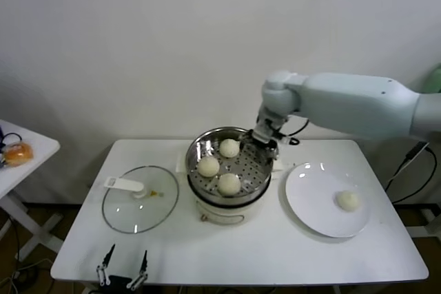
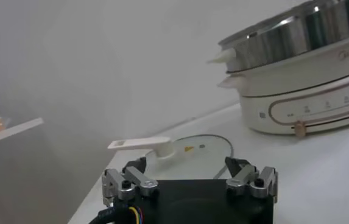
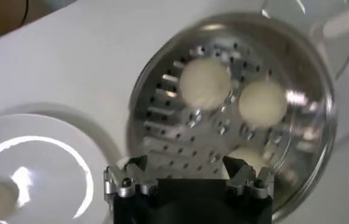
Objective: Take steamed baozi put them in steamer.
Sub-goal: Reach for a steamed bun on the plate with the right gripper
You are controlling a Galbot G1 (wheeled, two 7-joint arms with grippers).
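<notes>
The steamer (image 1: 252, 168) stands mid-table on its cream pot base (image 1: 220, 213). Three steamed baozi lie in it: one at the back (image 1: 229, 148), one on the left (image 1: 208, 166), one at the front (image 1: 229, 184). A further baozi (image 1: 348, 200) rests on the white plate (image 1: 310, 194) to the right. My right gripper (image 1: 266, 144) hovers over the steamer's right rear rim, open and empty. In the right wrist view its jaws (image 3: 185, 163) stand wide above the perforated bottom (image 3: 168, 115), with baozi (image 3: 204, 82) beyond. My left gripper (image 1: 124, 268) is parked open at the table's front edge.
A glass lid (image 1: 141, 201) with a white handle (image 1: 124, 184) lies left of the steamer. An orange-brown bun (image 1: 17, 153) sits on a small side table (image 1: 34, 144) at the far left. A wall stands behind the table.
</notes>
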